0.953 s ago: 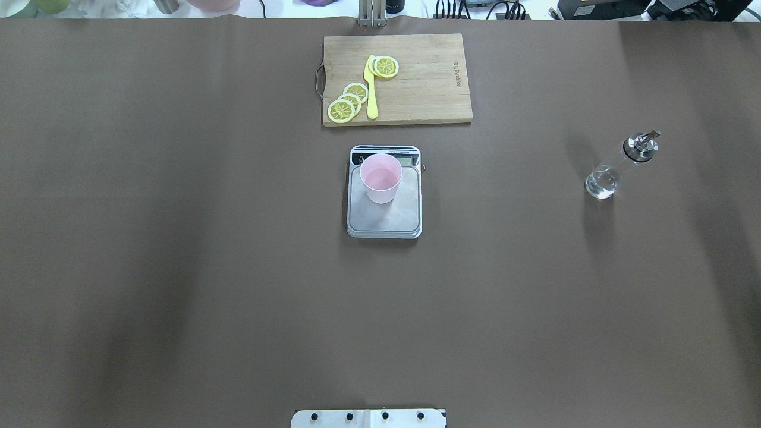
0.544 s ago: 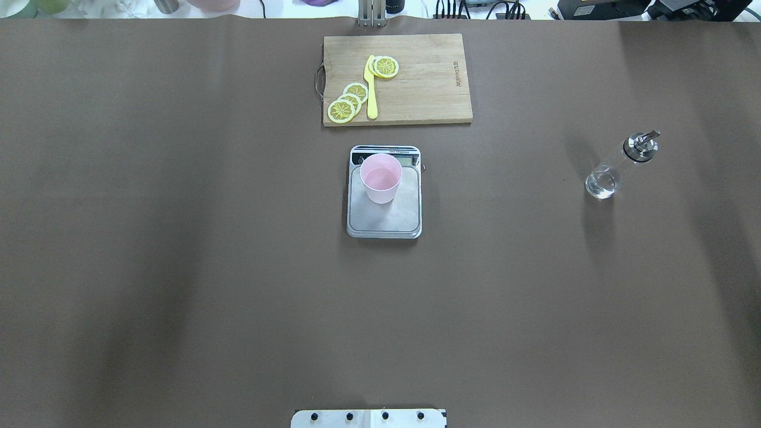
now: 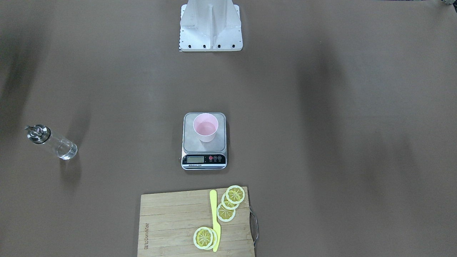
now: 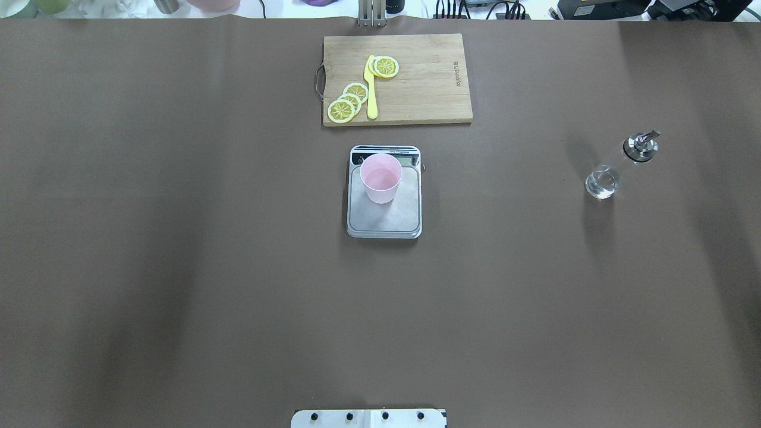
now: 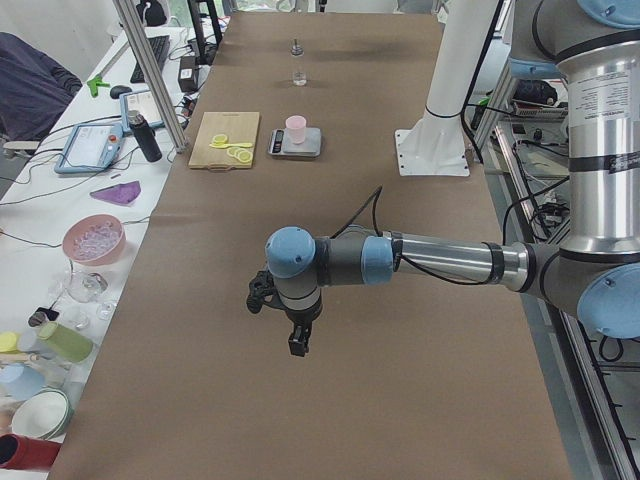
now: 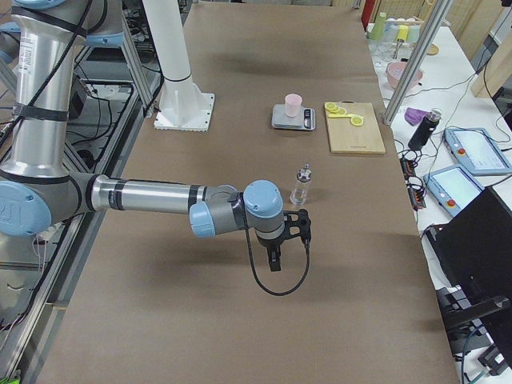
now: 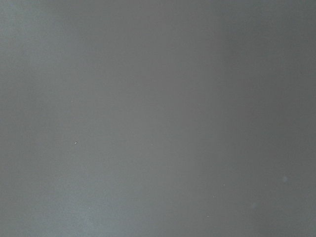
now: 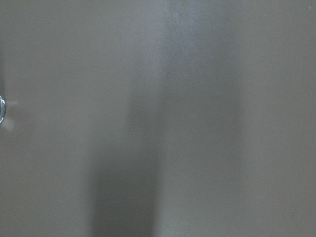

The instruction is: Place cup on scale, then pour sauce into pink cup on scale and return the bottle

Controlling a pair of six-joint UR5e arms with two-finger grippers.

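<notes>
The small pale pink plastic cup (image 4: 380, 181) stands on the grey steel-topped rectangular scale (image 4: 386, 221) at the overhead frame's centre. The slim clear glass bottle (image 4: 615, 169) stands upright at mid-right. Whether the left gripper (image 5: 298, 343) or the right gripper (image 6: 274, 261) is open cannot be told.

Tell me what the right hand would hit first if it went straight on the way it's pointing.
Most likely the brown table cover: the right hand points straight down at it, and its wrist view shows little else. The bottle stands off to one side, seemingly outside that line.
</notes>
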